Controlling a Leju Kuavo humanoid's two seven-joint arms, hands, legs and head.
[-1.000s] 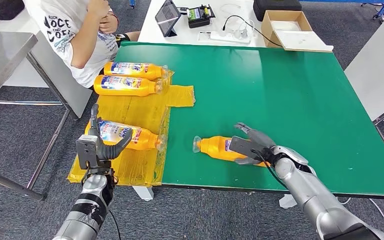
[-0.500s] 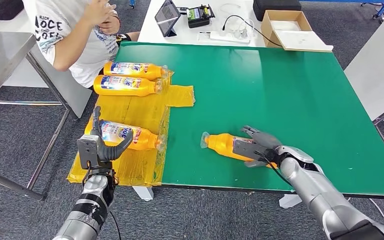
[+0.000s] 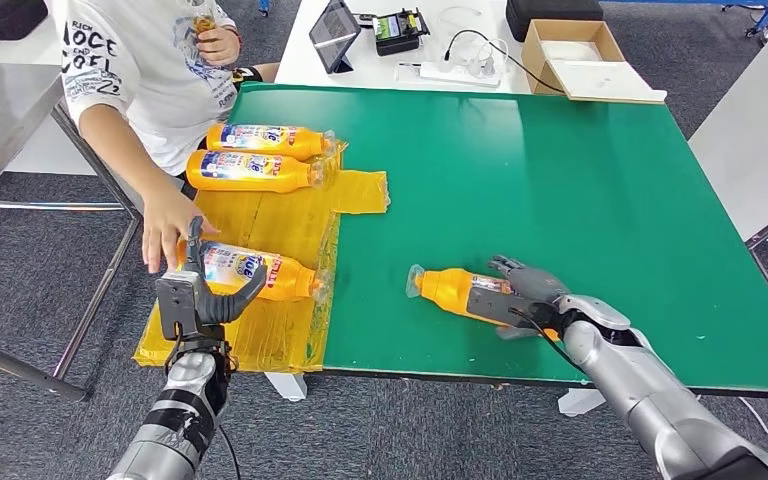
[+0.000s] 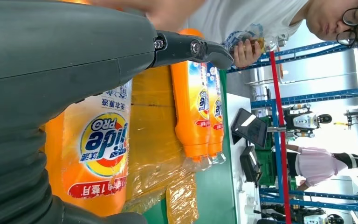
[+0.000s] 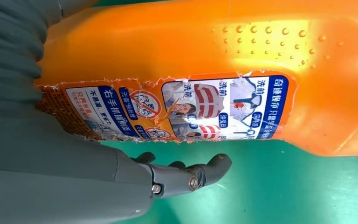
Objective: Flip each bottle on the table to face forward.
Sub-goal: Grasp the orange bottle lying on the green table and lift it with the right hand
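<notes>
done: three bottles [image 3: 252, 156] label-up on yellow sheet [image 3: 280, 215] | left: fourth bottle [image 3: 465, 293] right of sheet, back label up | right hand [image 3: 522, 296] open beside it | left hand [image 3: 203, 292] spread, empty

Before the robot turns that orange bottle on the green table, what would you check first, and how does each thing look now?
1. Right hand holds the lone bottle: not ok, fingers are open beside its body.
2. Which face is up: not ok, the back label with usage pictures shows.
3. Bare green table around it for turning: ok.
4. Left hand free: ok, open, holding nothing, beside the near bottle on the yellow sheet.
5. Person's hand away from the work: not ok, it rests by that near bottle.
6. Grip firmness: cannot tell.
</notes>
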